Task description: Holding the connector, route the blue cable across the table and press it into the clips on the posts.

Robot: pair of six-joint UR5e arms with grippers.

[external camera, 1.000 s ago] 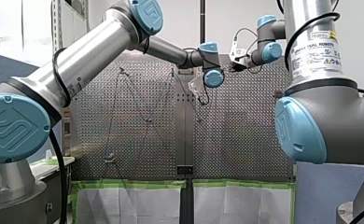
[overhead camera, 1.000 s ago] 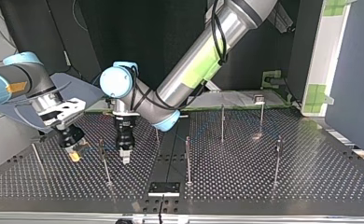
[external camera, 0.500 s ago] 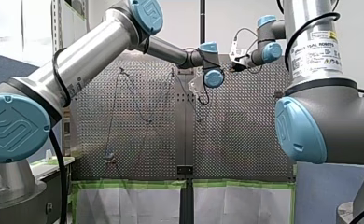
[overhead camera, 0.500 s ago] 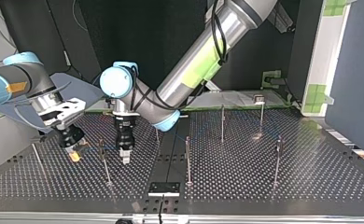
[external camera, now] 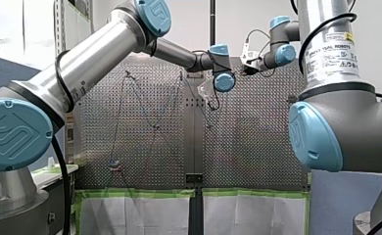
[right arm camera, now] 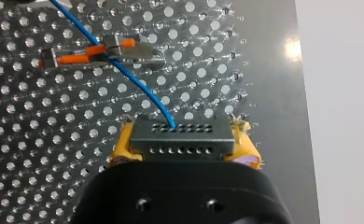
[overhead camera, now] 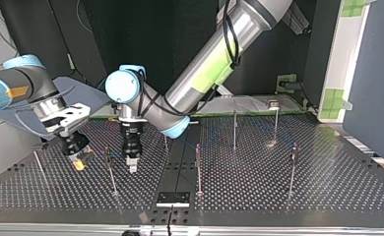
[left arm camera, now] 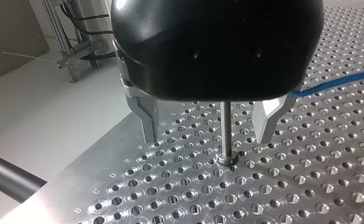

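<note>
**Connector gripped, cable lying on a clip: too much pull is the danger**

Nearest to the right wrist camera, my right gripper [right arm camera: 182, 139] has its yellow pads [right arm camera: 122, 145] closed on the 2 short ends of the dark connector [right arm camera: 180, 145], which sits level between them. The blue cable [right arm camera: 124, 72] leaves the connector's face, bends, and runs ahead across a clip [right arm camera: 138, 50] with orange levers. It crosses the clip near the middle. Whether it is pressed fully in, I cannot tell.

A little farther stands my left gripper [left arm camera: 204, 140]. Its metal fingers [left arm camera: 145, 114] are wide apart and hold nothing. They hang beside a thin post [left arm camera: 225, 128], well above the perforated table [left arm camera: 124, 196]. The top of this post is hidden by the gripper body. The cable passes beside 1 finger (not touching it, as far as I can see).

Farther across the table, at the top view's right, the other posts [overhead camera: 234, 130] stand well apart from both grippers.

In my judgement, the first risk is tension. If my right arm pulls the connector away too strongly, the cable may lift out of the clip, or the bend at the connector may become too sharp. The second risk is the nearby post. A sideways move of my left arm before it rises could knock a finger against it. Also, if the left fingers close beside the cable and not around it, the press will miss.
</note>
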